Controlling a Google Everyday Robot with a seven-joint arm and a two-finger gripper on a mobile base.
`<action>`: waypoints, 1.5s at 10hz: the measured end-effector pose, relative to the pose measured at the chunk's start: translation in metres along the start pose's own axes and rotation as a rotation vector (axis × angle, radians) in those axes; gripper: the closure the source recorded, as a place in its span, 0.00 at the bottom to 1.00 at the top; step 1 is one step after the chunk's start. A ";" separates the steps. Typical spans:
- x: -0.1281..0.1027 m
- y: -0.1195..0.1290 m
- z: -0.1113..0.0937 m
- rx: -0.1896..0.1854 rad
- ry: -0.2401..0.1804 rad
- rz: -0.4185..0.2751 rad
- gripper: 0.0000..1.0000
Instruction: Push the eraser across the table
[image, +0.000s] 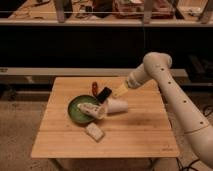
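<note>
Inventory, 1 camera view.
1. Table (145, 131): light plank top carrying all items.
2. Eraser (104, 94): black, flat, toward the far middle of the top, just behind the green bowl (73, 114), between the red-brown oblong (94, 88) and my gripper (120, 90).
3. Gripper: low, just right of the eraser; spread or pressed together, I cannot tell.
4. Pale block (94, 131): in front of the bowl.

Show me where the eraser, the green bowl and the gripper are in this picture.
eraser (104, 94), camera view, middle of its black top face.
green bowl (73, 111), camera view, bare left part of the bowl.
gripper (120, 90), camera view, its pale tip, just right of the eraser, over the table.
</note>
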 end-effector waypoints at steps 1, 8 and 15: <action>0.007 0.017 -0.001 -0.068 0.019 0.034 0.20; 0.107 0.085 0.016 -0.429 0.404 0.255 0.20; 0.151 0.008 0.066 -0.257 0.342 -0.054 0.72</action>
